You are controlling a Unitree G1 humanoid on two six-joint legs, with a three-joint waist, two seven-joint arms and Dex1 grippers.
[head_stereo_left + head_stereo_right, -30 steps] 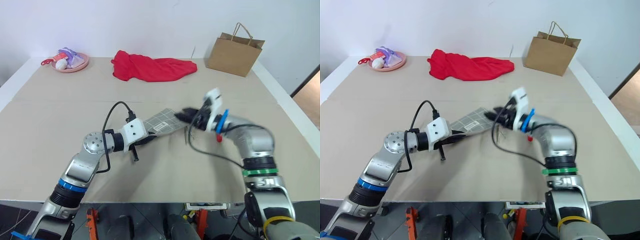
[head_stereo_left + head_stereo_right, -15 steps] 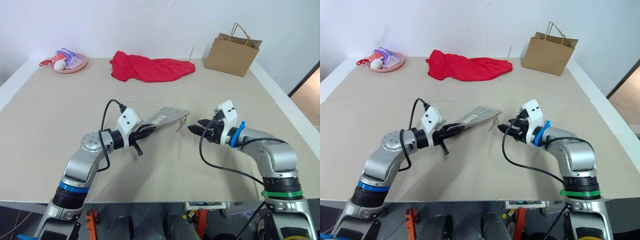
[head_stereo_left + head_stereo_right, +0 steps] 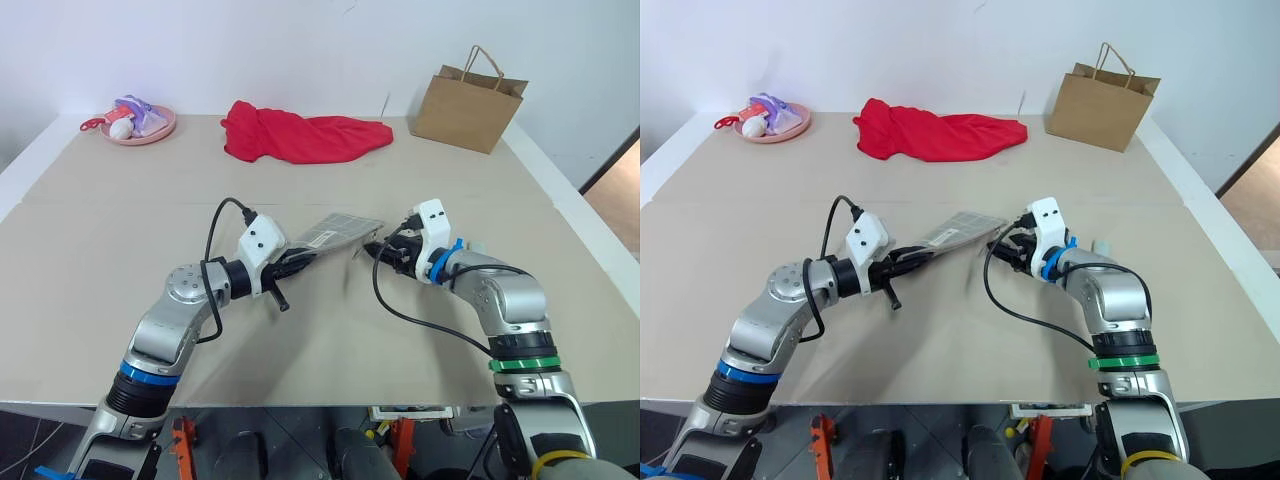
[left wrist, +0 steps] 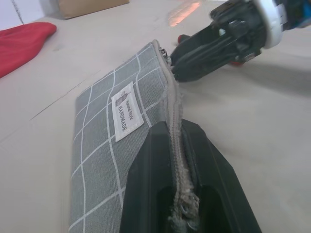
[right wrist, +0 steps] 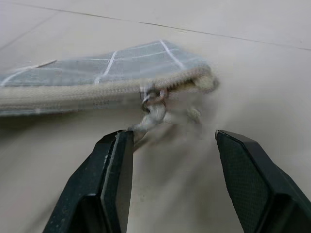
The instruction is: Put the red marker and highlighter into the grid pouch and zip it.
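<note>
your left gripper (image 4: 187,145) clamps the grid pouch (image 4: 107,131); your right gripper (image 5: 170,145) gapes wide near the zipper pull (image 5: 150,104), which dangles loose and could slip your pinch.

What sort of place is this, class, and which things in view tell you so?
Probably an indoor robot test room: one broad tan table against a plain white wall, set with staged props: a paper bag, a red cloth, a pink plate.

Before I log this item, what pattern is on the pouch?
The grid pouch is grey fabric crossed by white grid lines, clearest in the left wrist view.
</note>
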